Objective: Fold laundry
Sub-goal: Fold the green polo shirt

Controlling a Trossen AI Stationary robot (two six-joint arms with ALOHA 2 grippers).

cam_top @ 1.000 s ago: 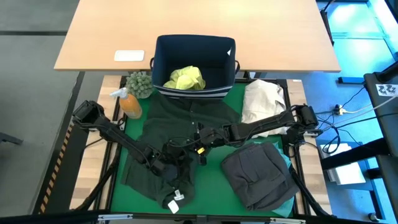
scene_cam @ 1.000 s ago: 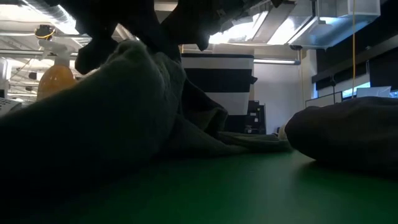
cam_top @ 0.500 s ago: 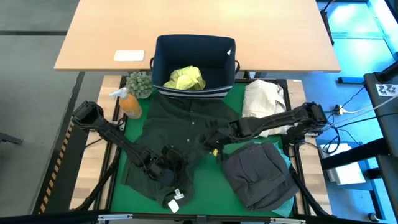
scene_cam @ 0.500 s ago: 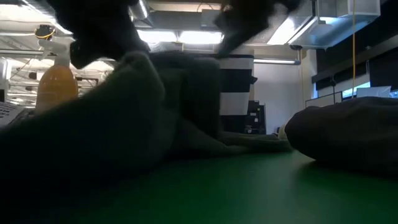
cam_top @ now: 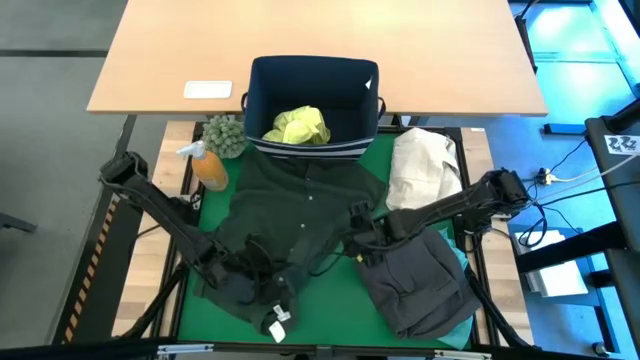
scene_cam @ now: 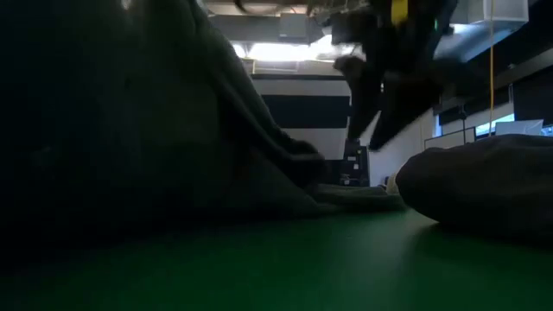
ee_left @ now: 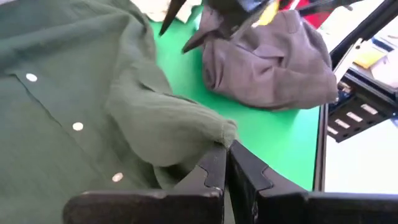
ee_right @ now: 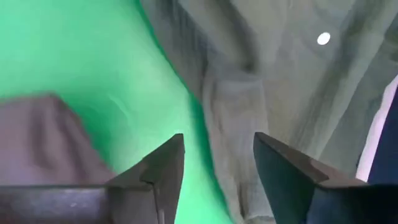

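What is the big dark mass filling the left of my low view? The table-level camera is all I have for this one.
Observer: It is a dark green button shirt, spread on the green mat in front of the navy bin.
Operator: Is anything holding it?
Observer: Yes, the left gripper is shut on a fold of it near the table's front edge.
Operator: And the arm hanging in at my upper right?
Observer: That is the right gripper, open and empty, above the mat at the shirt's edge.
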